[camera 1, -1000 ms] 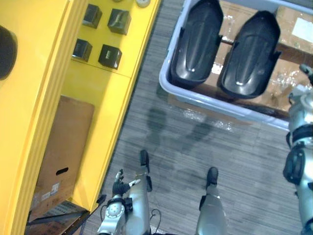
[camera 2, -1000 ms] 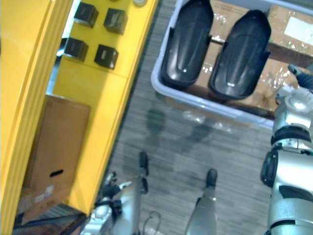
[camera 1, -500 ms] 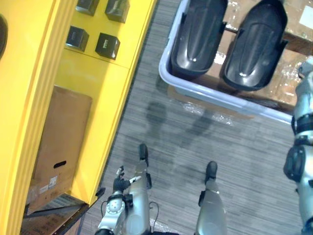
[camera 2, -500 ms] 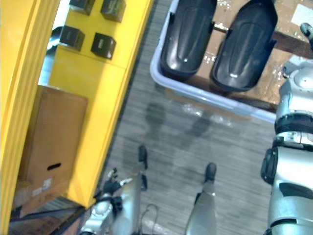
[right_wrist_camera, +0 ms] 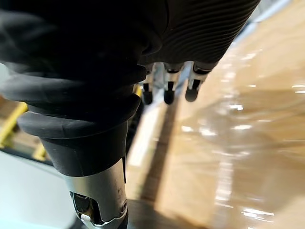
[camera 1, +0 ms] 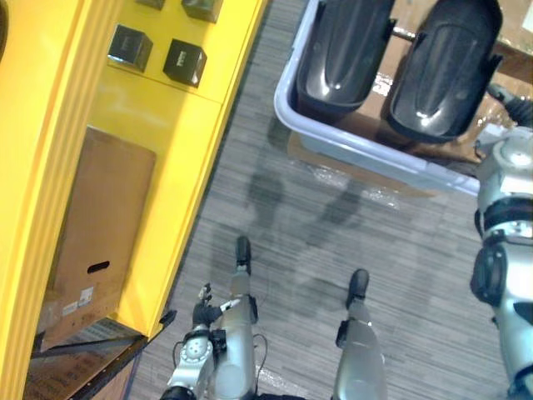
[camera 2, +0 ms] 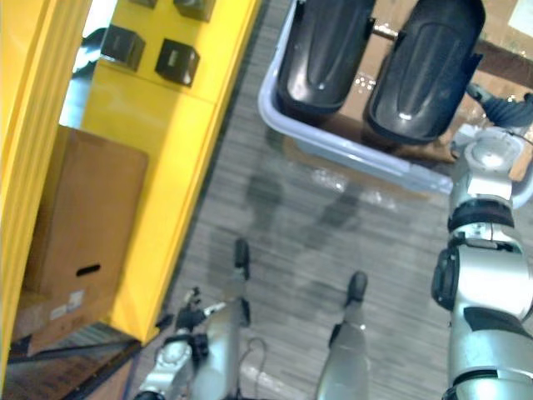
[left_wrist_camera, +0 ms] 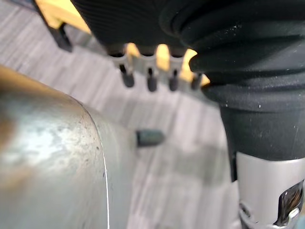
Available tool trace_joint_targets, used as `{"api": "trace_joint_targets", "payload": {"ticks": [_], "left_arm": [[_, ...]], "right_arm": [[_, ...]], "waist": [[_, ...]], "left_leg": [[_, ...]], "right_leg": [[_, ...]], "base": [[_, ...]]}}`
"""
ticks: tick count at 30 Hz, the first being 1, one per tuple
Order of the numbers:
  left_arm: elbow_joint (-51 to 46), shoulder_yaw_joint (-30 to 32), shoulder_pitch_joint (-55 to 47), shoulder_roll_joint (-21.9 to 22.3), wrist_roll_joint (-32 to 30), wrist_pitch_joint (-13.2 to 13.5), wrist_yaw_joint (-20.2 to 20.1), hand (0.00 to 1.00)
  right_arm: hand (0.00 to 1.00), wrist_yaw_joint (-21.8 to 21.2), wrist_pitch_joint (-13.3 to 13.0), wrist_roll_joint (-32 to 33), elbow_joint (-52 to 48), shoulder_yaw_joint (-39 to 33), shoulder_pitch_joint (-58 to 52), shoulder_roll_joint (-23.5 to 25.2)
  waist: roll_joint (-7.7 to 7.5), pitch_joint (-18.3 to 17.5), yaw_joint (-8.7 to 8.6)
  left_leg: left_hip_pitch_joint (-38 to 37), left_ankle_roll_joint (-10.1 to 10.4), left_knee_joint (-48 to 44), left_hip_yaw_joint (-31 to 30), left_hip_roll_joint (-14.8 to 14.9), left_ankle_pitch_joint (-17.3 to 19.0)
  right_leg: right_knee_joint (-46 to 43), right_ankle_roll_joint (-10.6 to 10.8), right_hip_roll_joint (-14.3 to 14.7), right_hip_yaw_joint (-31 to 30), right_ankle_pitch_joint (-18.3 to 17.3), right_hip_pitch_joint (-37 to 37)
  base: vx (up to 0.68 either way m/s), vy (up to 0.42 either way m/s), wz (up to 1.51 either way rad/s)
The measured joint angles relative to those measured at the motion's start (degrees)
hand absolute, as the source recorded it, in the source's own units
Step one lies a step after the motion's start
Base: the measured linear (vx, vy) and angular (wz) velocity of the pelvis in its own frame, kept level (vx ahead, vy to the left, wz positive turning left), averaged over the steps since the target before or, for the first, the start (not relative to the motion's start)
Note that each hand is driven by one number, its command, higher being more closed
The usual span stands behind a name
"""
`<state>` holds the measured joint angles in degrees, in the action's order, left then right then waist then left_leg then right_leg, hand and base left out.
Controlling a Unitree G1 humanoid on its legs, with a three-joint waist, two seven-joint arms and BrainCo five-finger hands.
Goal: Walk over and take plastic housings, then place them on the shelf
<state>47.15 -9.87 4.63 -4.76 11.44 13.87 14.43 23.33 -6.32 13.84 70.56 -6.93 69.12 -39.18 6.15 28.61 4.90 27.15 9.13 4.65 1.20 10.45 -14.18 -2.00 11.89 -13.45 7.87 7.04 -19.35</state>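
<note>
Fingers (left_wrist_camera: 127, 76) of the left hand (left_wrist_camera: 138, 24) and fingers (right_wrist_camera: 167, 93) of the right hand (right_wrist_camera: 200, 28) hang slack and empty; both plastic housings (camera 1: 337, 58) lie side by side in the pale bin (camera 1: 366, 150) ahead. A reach from here could clip the bin's near rim or slide off a glossy, curved housing. Grey wood-plank floor (camera 1: 333, 225) runs between the bin and the yellow shelf (camera 1: 158, 142) with its small black boxes (camera 1: 185, 62).

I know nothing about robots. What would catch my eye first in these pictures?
Two big, glossy black plastic housings lie side by side in a pale tub, ahead and to the right. Along the left runs a bright yellow shelf, with small black boxes on it and a brown cardboard box lower down in it.
</note>
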Motion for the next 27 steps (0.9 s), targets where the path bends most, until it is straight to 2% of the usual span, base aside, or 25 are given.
{"api": "trace_joint_targets", "payload": {"ticks": [4,13,18,27], "left_arm": [[-0.09,-0.33,0.08,-0.52,0.47,0.30,-0.72,0.00],[-1.02,-2.44,0.26,-1.76,1.69,1.00,-2.03,0.00],[-1.01,-2.48,0.30,-1.70,1.68,0.98,-2.04,0.00],[-1.01,-2.68,0.54,-1.55,1.68,0.88,-1.95,0.00]], "right_arm": [[0.00,-0.53,0.58,-0.28,2.93,2.94,1.38,-0.49],[0.00,-1.94,1.59,-1.60,4.86,8.73,2.32,-3.21],[0.00,-1.98,1.62,-1.02,4.85,8.87,3.21,-3.35],[0.00,-1.97,1.56,6.41,4.67,8.75,5.26,-3.32]], "waist": [[0.13,-0.08,0.71],[0.12,-0.08,0.78],[0.13,-0.08,0.80],[0.13,-0.08,1.16]], "left_leg": [[0.55,1.02,0.09,-2.59,0.15,-0.62],[3.10,1.38,0.10,-6.56,-0.01,-1.04],[3.13,1.38,0.08,-6.71,-0.04,-1.05],[3.18,1.38,0.08,-6.89,-0.05,-1.05]], "right_leg": [[-0.31,0.50,0.55,0.23,-3.15,-0.18],[-0.44,0.83,0.95,2.82,-3.31,-0.70],[-0.19,0.84,0.96,2.98,-3.31,-0.61],[-0.18,0.86,0.96,3.05,-3.32,-0.59]], "base": [[-0.09,-0.051,0.04],[-0.01,-0.005,0.11],[0.02,0.000,0.02],[0.00,0.000,0.00]]}}
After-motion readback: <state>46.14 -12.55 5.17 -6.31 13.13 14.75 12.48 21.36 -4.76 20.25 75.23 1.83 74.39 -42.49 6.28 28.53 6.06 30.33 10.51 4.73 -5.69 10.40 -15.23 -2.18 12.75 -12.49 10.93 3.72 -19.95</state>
